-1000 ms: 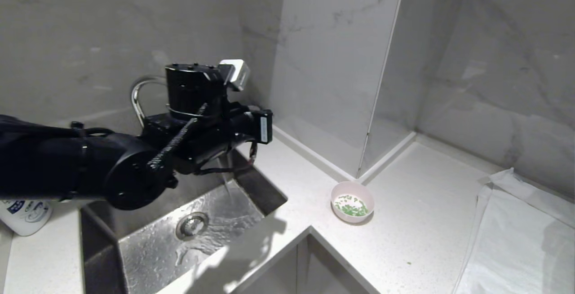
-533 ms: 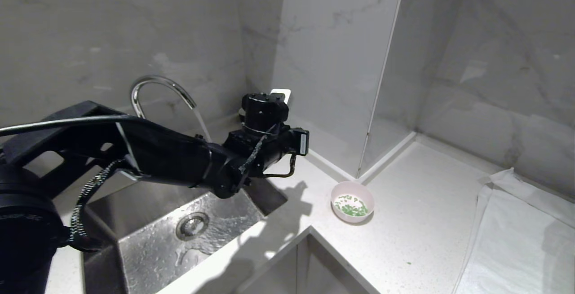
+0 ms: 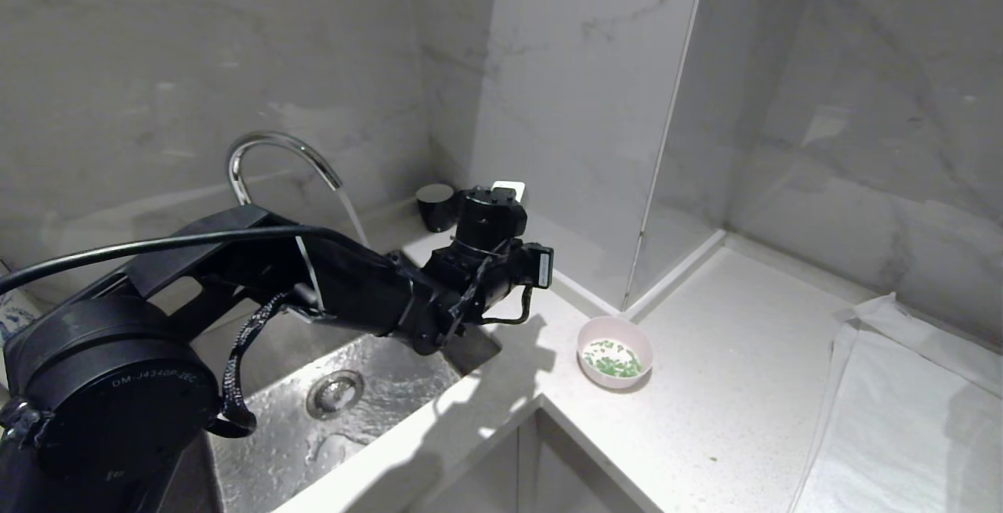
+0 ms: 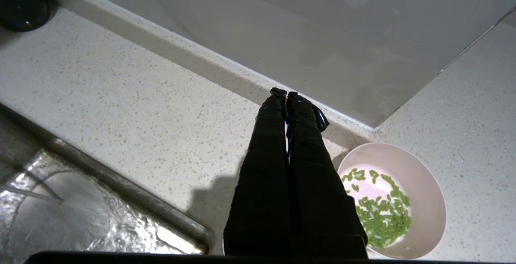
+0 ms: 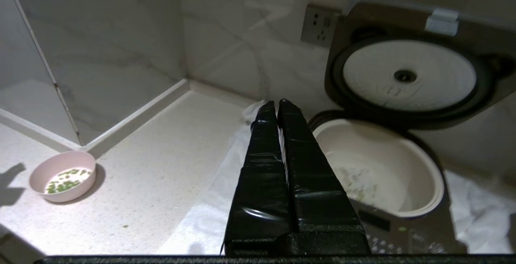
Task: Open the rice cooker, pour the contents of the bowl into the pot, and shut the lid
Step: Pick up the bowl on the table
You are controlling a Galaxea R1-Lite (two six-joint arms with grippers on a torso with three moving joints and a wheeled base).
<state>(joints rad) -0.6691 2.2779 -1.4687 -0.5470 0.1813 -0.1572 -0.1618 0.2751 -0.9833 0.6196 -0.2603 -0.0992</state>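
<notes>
Rice cooker (image 5: 403,143) is seen standing open on a white cloth (image 5: 209,215) by the wall, well apart from the bowl. Its lid (image 5: 411,62) is tipped up, and the silver disc in a black ring is shown underneath. Inside, the pot (image 5: 379,167) is pale, and a few small green and white bits are seen at the bottom. The bowl (image 3: 615,352) is small, round and pink with a white inside, and green pieces (image 4: 381,211) are held in it. It is set on the speckled counter (image 3: 705,419) near the corner of the wall, beside the sink (image 3: 337,411). The left gripper (image 4: 285,94) is pressed shut well above the counter, to the left of the bowl, holding nothing. The right gripper (image 5: 277,103) is also pressed shut and empty, near the cooker.
</notes>
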